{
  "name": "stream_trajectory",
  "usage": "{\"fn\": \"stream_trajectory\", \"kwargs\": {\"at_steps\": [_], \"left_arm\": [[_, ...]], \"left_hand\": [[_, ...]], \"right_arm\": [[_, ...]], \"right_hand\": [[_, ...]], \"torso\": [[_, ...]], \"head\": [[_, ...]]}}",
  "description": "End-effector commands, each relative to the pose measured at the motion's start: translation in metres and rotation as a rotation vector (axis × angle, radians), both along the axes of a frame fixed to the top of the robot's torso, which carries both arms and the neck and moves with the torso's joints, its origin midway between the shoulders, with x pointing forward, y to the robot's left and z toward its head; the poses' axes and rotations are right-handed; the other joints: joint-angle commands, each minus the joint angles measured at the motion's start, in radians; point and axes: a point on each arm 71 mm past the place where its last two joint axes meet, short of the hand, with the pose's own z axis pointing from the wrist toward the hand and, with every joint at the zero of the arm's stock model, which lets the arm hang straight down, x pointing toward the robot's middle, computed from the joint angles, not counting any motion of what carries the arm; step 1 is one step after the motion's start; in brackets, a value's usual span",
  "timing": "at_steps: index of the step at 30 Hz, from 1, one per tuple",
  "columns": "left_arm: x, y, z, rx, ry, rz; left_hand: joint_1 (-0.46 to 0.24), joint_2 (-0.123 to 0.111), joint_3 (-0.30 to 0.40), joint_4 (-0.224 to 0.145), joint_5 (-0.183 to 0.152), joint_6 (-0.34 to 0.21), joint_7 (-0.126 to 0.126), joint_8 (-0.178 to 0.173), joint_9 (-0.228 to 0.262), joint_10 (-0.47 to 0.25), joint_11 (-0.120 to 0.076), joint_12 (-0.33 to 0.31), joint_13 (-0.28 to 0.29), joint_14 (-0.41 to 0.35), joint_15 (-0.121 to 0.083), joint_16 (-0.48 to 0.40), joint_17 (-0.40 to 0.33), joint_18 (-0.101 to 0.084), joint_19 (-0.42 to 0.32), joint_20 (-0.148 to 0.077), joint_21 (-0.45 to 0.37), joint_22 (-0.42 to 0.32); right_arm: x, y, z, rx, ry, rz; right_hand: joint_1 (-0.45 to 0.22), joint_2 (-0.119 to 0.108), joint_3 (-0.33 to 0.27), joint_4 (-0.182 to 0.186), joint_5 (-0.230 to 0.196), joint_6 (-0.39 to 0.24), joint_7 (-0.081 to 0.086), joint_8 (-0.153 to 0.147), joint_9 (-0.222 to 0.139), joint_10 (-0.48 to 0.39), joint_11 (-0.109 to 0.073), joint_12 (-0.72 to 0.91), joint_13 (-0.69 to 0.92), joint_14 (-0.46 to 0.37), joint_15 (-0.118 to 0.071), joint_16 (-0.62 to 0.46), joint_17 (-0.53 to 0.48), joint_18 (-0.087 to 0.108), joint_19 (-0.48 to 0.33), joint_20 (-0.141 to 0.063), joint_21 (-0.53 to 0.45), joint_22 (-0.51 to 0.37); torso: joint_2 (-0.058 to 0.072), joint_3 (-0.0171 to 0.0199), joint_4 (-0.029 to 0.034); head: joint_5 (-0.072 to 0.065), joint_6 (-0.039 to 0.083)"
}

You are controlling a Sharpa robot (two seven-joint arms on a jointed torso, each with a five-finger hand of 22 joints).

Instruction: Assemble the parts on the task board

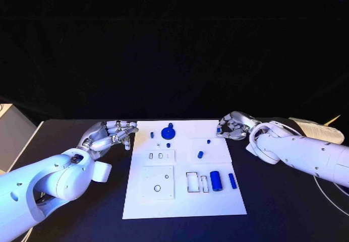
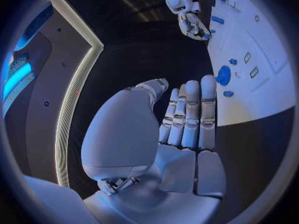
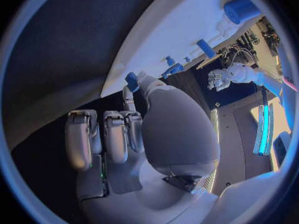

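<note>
**My arms and hands**

My two arms are glossy white rounded shells, the left arm (image 1: pixel 54 176) and right arm (image 1: pixel 305 151) alike. Each ends in a silver many-fingered hand, left hand (image 1: pixel 113 133) and right hand (image 1: pixel 234 126), with segmented metallic fingers (image 2: pixel 190 114).

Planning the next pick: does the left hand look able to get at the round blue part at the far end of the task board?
Probably yes. The left hand holds nothing and sits beside the task board, with a small blue peg on the white surface between it and the round blue part.
</note>
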Motion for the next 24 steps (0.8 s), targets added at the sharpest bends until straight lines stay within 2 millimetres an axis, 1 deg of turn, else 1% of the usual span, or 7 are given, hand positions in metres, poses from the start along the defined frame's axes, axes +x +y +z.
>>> {"fn": "stream_trajectory", "kwargs": {"at_steps": [1, 10, 14, 17, 19, 21, 24], "left_arm": [[-0.001, -0.002, 0.001, -0.009, -0.002, -0.017], [-0.001, -0.001, 0.001, -0.007, -0.001, -0.014], [-0.001, 0.0, 0.001, -0.005, 0.0, -0.011], [0.0, 0.0, 0.0, -0.005, 0.001, -0.009], [0.001, 0.0, 0.0, -0.006, 0.002, -0.008], [0.002, 0.0, -0.001, -0.006, 0.003, -0.008], [0.003, -0.002, -0.001, -0.008, 0.004, -0.009]], "left_hand": [[-0.009, 0.003, 0.004, 0.0, -0.004, -0.006, 0.003, -0.003, 0.001, -0.005, 0.0, 0.003, 0.001, -0.006, 0.0, 0.005, -0.002, 0.006, -0.009, 0.001, 0.006, 0.001], [-0.009, 0.003, 0.004, 0.0, -0.004, -0.006, 0.003, -0.003, 0.001, -0.005, 0.0, 0.003, 0.001, -0.006, 0.0, 0.005, -0.002, 0.006, -0.009, 0.001, 0.006, 0.001], [-0.01, 0.003, 0.004, 0.0, -0.004, -0.007, 0.003, -0.003, 0.002, -0.006, 0.0, 0.003, 0.001, -0.006, 0.0, 0.006, -0.002, 0.006, -0.01, 0.002, 0.007, 0.001], [-0.01, 0.003, 0.004, 0.0, -0.004, -0.007, 0.003, -0.003, 0.002, -0.006, 0.0, 0.003, 0.001, -0.006, 0.0, 0.006, -0.002, 0.006, -0.01, 0.002, 0.007, 0.001], [-0.01, 0.003, 0.004, 0.0, -0.004, -0.007, 0.003, -0.003, 0.002, -0.006, 0.0, 0.003, 0.001, -0.006, 0.0, 0.006, -0.002, 0.006, -0.01, 0.002, 0.007, 0.001], [-0.01, 0.003, 0.004, 0.0, -0.004, -0.007, 0.003, -0.003, 0.002, -0.006, 0.0, 0.003, 0.001, -0.006, 0.0, 0.006, -0.002, 0.006, -0.01, 0.002, 0.007, 0.001], [-0.01, 0.003, 0.004, 0.0, -0.004, -0.007, 0.003, -0.003, 0.002, -0.006, 0.0, 0.003, 0.001, -0.006, 0.0, 0.006, -0.002, 0.006, -0.01, 0.002, 0.007, 0.001]], "right_arm": [[-0.001, 0.001, 0.003, 0.008, -0.049, -0.029], [-0.01, 0.014, 0.008, 0.042, -0.056, -0.028], [-0.017, 0.03, 0.013, 0.068, -0.054, -0.004], [-0.024, 0.05, 0.017, 0.092, -0.05, 0.026], [-0.029, 0.073, 0.019, 0.114, -0.044, 0.059], [-0.033, 0.09, 0.019, 0.127, -0.035, 0.083], [-0.039, 0.117, 0.018, 0.143, -0.014, 0.117]], "right_hand": [[-0.011, 0.002, -0.004, 0.005, -0.005, 0.01, -0.015, 0.006, 0.002, 0.07, -0.008, 0.007, 0.228, 0.104, -0.006, 0.004, 0.263, -0.012, 0.076, -0.006, 0.005, 0.199], [-0.008, 0.006, -0.002, 0.005, 0.001, 0.01, -0.018, 0.011, 0.003, 0.072, -0.011, 0.009, 0.23, 0.104, -0.008, 0.004, 0.263, -0.012, 0.077, -0.007, 0.006, 0.2], [-0.007, 0.006, -0.001, 0.004, 0.005, 0.007, -0.018, 0.011, 0.003, 0.072, -0.011, 0.008, 0.23, 0.104, -0.008, 0.004, 0.263, -0.012, 0.077, -0.008, 0.005, 0.199], [-0.007, 0.007, 0.0, 0.004, 0.007, 0.005, -0.017, 0.012, 0.003, 0.072, -0.011, 0.009, 0.23, 0.104, -0.008, 0.004, 0.263, -0.012, 0.076, -0.008, 0.005, 0.199], [-0.005, 0.01, 0.003, 0.003, 0.014, 0.0, -0.016, 0.012, 0.002, 0.071, -0.011, 0.008, 0.229, 0.104, -0.008, 0.004, 0.263, -0.011, 0.076, -0.008, 0.004, 0.198], [-0.003, 0.011, 0.004, 0.002, 0.017, -0.001, -0.016, 0.013, 0.002, 0.071, -0.011, 0.008, 0.229, 0.104, -0.007, 0.004, 0.263, -0.011, 0.076, -0.008, 0.004, 0.198], [-0.002, 0.011, 0.005, 0.001, 0.021, -0.003, -0.016, 0.013, 0.002, 0.071, -0.01, 0.008, 0.23, 0.104, -0.007, 0.004, 0.263, -0.011, 0.076, -0.008, 0.003, 0.197]], "torso": [[-0.001, -0.0004, -0.0001], [-0.003, -0.001, -0.0028], [-0.004, -0.0008, -0.0037], [-0.007, -0.0016, -0.0053], [-0.013, -0.0013, -0.0087], [-0.016, -0.0013, -0.0103], [-0.021, -0.003, -0.0099]], "head": [[-0.001, 0.0], [0.0, 0.002], [0.002, 0.002], [0.008, 0.0], [0.016, -0.005], [0.023, -0.006], [0.033, -0.011]]}}
